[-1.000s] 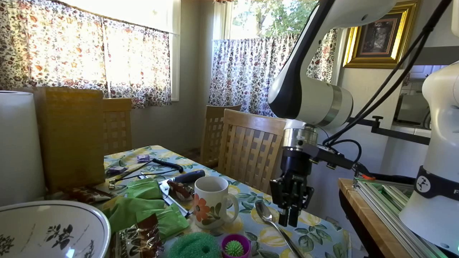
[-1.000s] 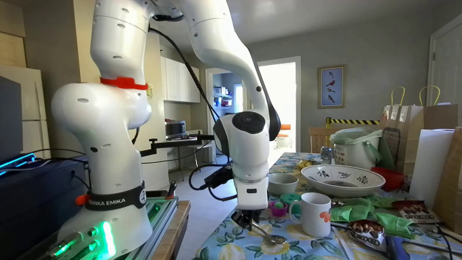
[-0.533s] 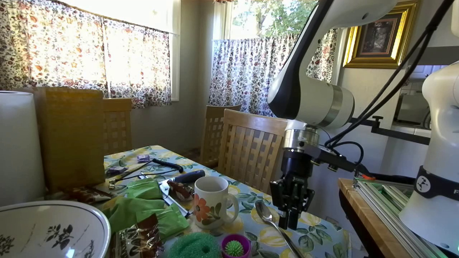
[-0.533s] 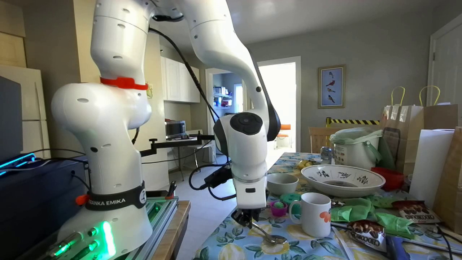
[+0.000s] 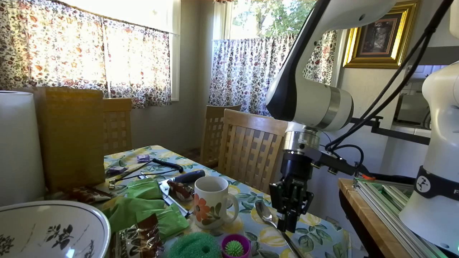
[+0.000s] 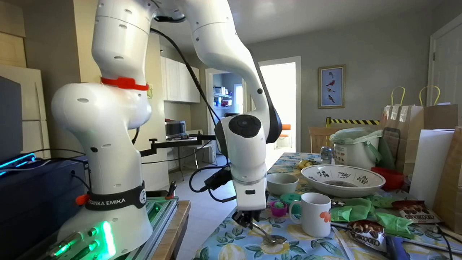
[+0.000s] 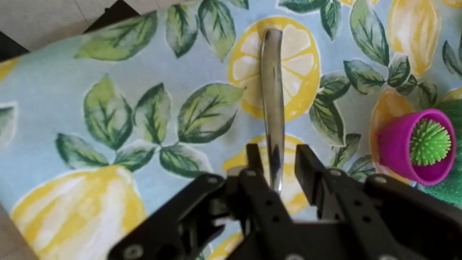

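Lemon-print tablecloth (image 7: 155, 68), gripper (image 7: 277, 155) a little lower over the spoon (image 7: 274, 108)

Flowered curtains (image 5: 140, 64) filled the upper left of an exterior view, and a wooden chair (image 5: 251, 143) stood near its middle, beyond the tablecloth. Against the pictures from just before, we found one small change: the gripper had sunk slightly lower in that view, while the spoon, the white mug (image 5: 211, 204) and the purple cup (image 7: 393, 148) had not moved. We took this as bringing it closer to the spoon, with no contact that we could make out.

At the lower middle of the wrist view, we saw the fingers (image 7: 308, 168) standing partly apart, the spoon's handle running between them with a gap on either side; they had hold of nothing. How high they hung, we could not tell.

The spoon lay on the tablecloth, its handle end at the upper middle of the wrist view, its broad end right of the white mug in an exterior view. At the right edge of the wrist view sat the purple cup with a green spiky ball (image 7: 429, 142) inside, beside a green sponge (image 7: 445, 193).
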`<action>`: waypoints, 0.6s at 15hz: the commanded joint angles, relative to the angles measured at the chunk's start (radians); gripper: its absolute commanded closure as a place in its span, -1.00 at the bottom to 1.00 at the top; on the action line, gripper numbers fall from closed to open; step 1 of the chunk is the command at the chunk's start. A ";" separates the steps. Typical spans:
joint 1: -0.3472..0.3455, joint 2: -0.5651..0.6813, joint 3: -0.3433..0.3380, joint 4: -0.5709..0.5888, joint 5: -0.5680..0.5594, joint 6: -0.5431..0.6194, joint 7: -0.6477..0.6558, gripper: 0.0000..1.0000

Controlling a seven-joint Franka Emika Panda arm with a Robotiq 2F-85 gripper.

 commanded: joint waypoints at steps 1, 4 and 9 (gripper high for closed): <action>0.002 0.043 0.005 0.022 0.046 0.028 -0.065 0.39; 0.004 0.057 0.007 0.027 0.053 0.041 -0.070 0.51; 0.010 0.055 0.017 0.037 0.078 0.049 -0.081 0.48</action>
